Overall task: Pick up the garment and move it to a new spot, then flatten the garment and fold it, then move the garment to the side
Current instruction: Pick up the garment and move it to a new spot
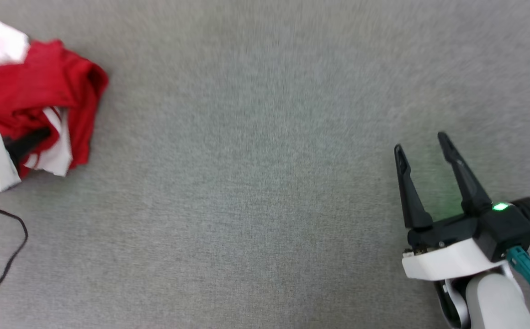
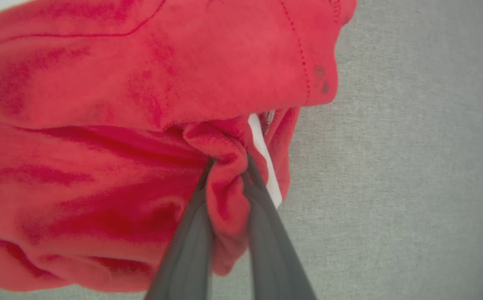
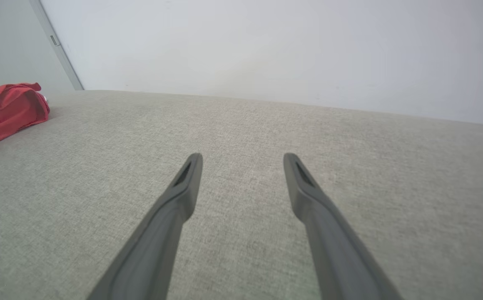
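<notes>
Left tool (image 2: 229, 160) pinches a fold of the garment (image 2: 100, 83).

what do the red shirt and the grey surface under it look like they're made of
The garment: soft matte knit fabric, perhaps cotton or a blend; it bunches into deep folds and shows a stitched seam. The grey surface: matte woven cloth, judging by its fine heathered grain.

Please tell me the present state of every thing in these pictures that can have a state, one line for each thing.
shirt: crumpled in a heap, one red fold pinched and gathered.
left claw: shut on the shirt fold.
right claw: open, holding nothing.
cable: lying slack in a loose curve.
</notes>
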Robot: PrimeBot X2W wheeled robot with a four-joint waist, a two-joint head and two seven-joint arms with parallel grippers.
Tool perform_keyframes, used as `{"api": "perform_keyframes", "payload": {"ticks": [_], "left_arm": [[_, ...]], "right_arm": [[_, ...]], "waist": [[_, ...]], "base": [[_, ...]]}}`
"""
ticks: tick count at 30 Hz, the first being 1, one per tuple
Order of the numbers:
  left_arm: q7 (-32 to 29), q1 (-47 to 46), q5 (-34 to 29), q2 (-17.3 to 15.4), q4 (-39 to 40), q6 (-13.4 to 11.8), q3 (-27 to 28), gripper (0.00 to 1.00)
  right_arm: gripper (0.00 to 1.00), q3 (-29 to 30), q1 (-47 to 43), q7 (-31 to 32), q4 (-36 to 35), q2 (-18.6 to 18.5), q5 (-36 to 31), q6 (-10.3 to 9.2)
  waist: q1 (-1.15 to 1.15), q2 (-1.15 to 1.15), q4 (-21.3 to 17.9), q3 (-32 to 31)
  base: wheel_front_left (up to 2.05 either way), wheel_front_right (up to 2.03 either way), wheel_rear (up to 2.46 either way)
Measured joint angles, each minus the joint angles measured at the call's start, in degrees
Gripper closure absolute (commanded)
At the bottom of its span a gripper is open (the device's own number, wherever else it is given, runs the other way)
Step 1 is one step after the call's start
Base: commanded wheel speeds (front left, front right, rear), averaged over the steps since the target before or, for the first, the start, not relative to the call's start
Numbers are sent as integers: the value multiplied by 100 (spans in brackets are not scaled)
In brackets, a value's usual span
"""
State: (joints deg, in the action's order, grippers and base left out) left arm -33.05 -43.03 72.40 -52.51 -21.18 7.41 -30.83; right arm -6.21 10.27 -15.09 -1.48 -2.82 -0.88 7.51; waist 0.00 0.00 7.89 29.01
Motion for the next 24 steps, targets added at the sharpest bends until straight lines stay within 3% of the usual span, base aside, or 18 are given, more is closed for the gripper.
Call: {"api": "perform_keyframes", "payload": {"ticks": [5, 12, 17, 24], "left_arm": [[414, 528, 137, -26, 637, 0, -60, 100], [969, 982, 49, 345, 1411, -60, -196, 100], [1173, 1078, -277, 878, 1980, -358, -504, 100], [1559, 942, -827, 2158, 2263, -750, -1118, 100]], "right_arm": [[0, -23, -197, -1, 162, -1, 196, 0], [0, -37, -396, 0, 311, -2, 331, 0], [0, 42, -472, -1, 327, -3, 459, 0], [0, 356, -481, -1, 259, -7, 505, 0]], "waist": [[0, 0, -50, -632], [-1, 0, -116, -1484], [-1, 0, -204, -1940], [-1, 0, -465, -2133]], "base": [[0, 0, 0], [0, 0, 0], [0, 0, 0], [0, 0, 0]]}}
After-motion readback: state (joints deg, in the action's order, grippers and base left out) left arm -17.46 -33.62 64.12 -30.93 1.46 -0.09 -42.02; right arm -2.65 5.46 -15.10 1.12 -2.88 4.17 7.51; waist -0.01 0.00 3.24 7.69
